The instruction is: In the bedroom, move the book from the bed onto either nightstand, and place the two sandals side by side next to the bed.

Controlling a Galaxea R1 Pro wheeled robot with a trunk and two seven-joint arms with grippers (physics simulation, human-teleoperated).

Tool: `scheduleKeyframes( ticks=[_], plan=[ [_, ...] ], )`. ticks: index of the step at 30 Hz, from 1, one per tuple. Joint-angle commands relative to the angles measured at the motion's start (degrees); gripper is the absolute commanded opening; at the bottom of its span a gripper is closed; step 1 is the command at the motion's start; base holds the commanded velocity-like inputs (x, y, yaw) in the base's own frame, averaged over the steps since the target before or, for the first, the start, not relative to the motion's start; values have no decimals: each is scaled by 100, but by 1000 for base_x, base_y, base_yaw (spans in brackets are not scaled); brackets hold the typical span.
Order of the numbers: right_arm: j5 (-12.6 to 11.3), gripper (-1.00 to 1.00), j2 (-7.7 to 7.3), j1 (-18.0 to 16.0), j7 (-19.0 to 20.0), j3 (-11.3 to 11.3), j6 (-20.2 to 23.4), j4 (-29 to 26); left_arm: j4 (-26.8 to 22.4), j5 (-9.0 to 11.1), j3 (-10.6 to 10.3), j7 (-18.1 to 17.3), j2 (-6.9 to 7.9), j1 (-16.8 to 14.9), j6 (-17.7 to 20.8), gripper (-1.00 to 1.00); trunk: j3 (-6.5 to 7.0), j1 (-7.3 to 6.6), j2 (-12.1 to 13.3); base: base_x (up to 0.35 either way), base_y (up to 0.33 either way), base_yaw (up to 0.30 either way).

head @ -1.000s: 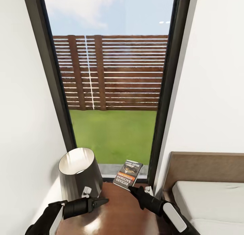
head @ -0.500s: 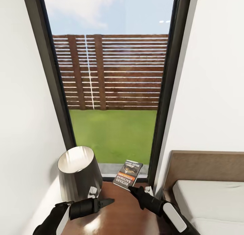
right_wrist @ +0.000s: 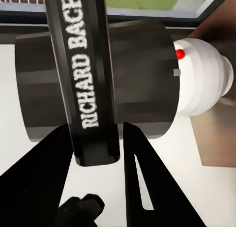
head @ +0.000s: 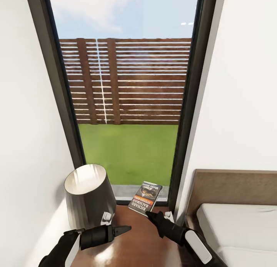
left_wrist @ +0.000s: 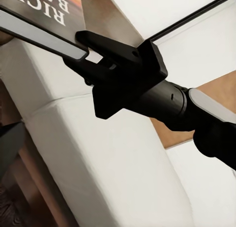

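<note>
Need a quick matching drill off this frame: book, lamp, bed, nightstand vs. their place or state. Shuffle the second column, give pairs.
Things:
1. book
2. lamp
3. bed
4. nightstand

Place or state:
A. low in the head view's right corner, pale mattress against a brown headboard
B. glossy reddish-brown top under both arms
C. held at its near edge between the right gripper's jaws, out over the nightstand
D. stands on the nightstand's left side, dark shade

Pairs: 1-C, 2-D, 3-A, 4-B
</note>
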Motion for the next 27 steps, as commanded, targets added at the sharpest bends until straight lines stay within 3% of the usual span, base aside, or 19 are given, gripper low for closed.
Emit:
scheduleKeyframes(
  ticks=[1,27],
  plan=[
    [-15,-100,-1,-3,18,1,18,1,0,7,8,-14,-2,-3,60,100,-25,23,-46,0,0,0],
    [-24,-100,-2,2,29,-8,26,1,9,28,29,-8,4,-3,60,100,-492,594,-1089,0,0,0]
  ],
)
